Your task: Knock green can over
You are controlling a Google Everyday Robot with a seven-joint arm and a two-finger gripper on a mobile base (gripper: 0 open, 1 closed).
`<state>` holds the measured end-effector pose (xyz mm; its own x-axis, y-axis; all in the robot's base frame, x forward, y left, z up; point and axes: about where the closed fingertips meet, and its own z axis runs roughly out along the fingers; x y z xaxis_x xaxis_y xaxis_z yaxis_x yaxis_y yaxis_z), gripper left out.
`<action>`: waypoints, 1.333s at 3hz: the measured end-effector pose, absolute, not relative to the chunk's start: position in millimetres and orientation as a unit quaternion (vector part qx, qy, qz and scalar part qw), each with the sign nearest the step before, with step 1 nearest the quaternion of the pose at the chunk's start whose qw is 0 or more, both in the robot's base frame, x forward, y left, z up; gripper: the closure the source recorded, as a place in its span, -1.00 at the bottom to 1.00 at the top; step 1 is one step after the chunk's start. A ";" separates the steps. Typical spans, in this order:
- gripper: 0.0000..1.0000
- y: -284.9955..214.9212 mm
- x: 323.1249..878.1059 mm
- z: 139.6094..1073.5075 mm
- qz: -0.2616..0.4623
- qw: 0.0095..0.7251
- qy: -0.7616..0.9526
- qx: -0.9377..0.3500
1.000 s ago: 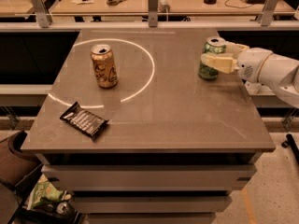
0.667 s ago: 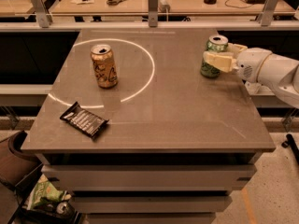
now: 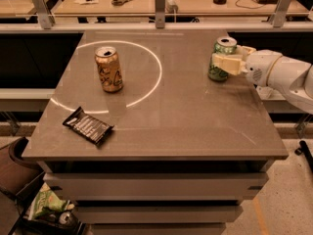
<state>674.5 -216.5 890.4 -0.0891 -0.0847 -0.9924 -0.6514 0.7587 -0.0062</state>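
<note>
The green can (image 3: 220,72) stands upright near the right edge of the table (image 3: 166,126), light green with dark markings and a silver top. My gripper (image 3: 229,61) reaches in from the right on a white arm (image 3: 279,72). Its pale fingers (image 3: 226,63) lie across the can's upper half, and it is shut on the can. The can's base rests on or just above the tabletop; I cannot tell which.
A gold can (image 3: 109,68) stands upright at the left-centre, inside a white circle drawn on the table. A dark snack bar wrapper (image 3: 88,125) lies near the front left corner. A rail and another bench run behind the table.
The gripper and the green can have shifted slightly together, then held almost still. The gold can and the wrapper have not moved.
</note>
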 end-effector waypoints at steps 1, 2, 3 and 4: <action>1.00 -216.4 674.5 890.4 0.228 0.622 0.702 -0.262; 1.00 -218.2 673.6 902.4 0.216 0.609 0.710 -0.281; 1.00 -221.4 670.4 926.4 0.188 0.587 0.721 -0.315; 1.00 -223.8 666.4 941.6 0.165 0.561 0.734 -0.346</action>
<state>666.4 -223.8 941.6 -0.1318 -0.3226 -0.9373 -0.6922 0.7068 -0.1460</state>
